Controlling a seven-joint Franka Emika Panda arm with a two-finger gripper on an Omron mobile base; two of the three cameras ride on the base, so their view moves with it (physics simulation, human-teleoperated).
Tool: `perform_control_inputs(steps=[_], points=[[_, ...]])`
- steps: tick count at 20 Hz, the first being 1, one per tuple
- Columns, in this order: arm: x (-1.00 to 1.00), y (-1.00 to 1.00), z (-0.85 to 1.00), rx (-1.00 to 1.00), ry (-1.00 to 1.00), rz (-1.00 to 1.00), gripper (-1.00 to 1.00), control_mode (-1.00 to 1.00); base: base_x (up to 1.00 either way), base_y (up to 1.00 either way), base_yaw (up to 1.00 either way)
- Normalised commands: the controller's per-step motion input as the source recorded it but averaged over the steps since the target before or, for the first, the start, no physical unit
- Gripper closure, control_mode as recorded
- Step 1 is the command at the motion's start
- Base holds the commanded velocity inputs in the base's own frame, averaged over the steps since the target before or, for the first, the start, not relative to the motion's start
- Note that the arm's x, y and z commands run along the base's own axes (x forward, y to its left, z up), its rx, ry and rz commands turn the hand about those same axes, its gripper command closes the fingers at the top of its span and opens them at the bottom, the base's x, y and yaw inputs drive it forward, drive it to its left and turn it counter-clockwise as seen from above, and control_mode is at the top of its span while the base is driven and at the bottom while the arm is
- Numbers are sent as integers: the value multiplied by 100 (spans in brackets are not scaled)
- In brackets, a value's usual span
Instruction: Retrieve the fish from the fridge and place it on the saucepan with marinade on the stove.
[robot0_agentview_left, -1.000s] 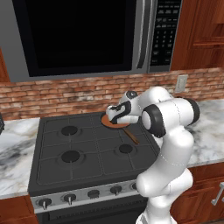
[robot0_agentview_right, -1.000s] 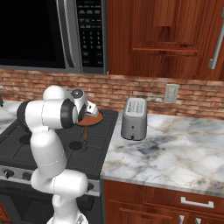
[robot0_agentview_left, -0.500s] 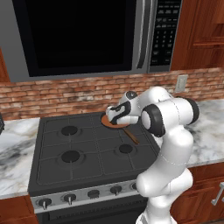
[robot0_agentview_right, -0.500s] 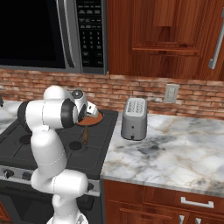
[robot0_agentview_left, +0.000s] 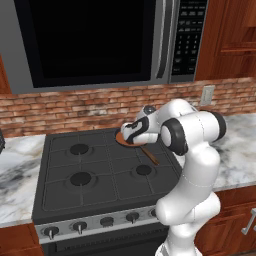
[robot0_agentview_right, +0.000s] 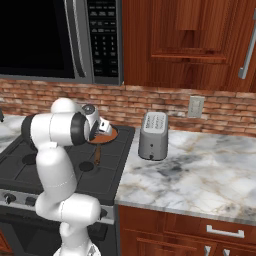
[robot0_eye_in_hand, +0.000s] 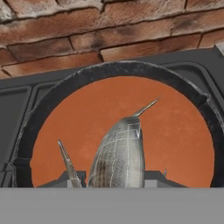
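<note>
From the left base view, my gripper (robot0_agentview_left: 126, 134) hung over the saucepan (robot0_agentview_left: 131, 142) at the stove's (robot0_agentview_left: 100, 170) back right burner. From the right base view, the pan's brown handle (robot0_agentview_right: 97, 154) pointed toward the front. In the hand view, my fingers (robot0_eye_in_hand: 154, 177) clamped the fish (robot0_eye_in_hand: 119, 155), poised above the marinade (robot0_eye_in_hand: 175, 131).

You see the silvery fish (robot0_eye_in_hand: 119, 157) pointing nose-out above the saucepan (robot0_eye_in_hand: 35, 116), whose smooth reddish-brown marinade (robot0_eye_in_hand: 175, 131) fills its dark rim, on the stove (robot0_agentview_left: 100, 170) by the brick wall.
</note>
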Motion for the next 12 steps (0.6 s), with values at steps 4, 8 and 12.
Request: perform_control_inputs(steps=[4,8,12], points=[[0,3,-9,0,0,0,100,-100,0,0,0],[0,1,0,0,0,0,100,-100,0,0,0],[0,0,0,0,0,0,100,-100,0,0,0]])
